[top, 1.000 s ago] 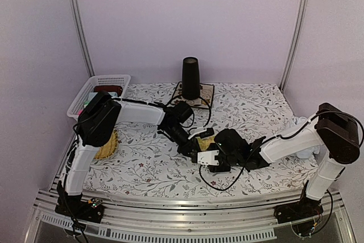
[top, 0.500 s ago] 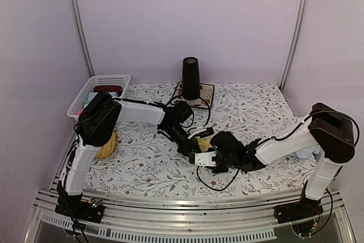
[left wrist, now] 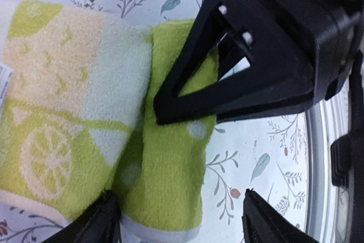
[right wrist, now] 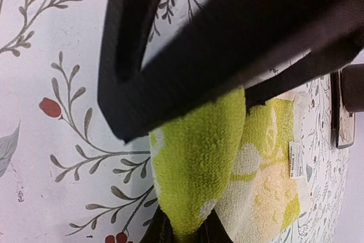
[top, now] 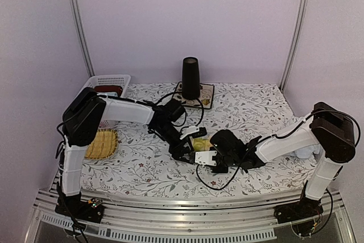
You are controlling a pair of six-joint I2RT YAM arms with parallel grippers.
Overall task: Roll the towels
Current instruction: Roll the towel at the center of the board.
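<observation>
Low, right gripper (right wrist: pixel 162 189) pinching yellow-green towel (left wrist: pixel 57 112), left gripper (left wrist: pixel 182 217) splayed.

From above, my arms (top: pixel 131 111) hide nearly all of the yellow-green towel (top: pixel 199 143). My left pincer (left wrist: pixel 185 223) shows only fingertips, cut by the wrist view's bottom edge. My right pincer (left wrist: pixel 162 109) covers part of the towel's fold.

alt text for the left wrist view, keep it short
A yellow-green towel with a lemon print lies on a floral tablecloth, one edge doubled over into a fold that the right gripper, black and at the upper right, pinches. The left gripper is open, its fingertips at the bottom edge either side of the fold.
</observation>
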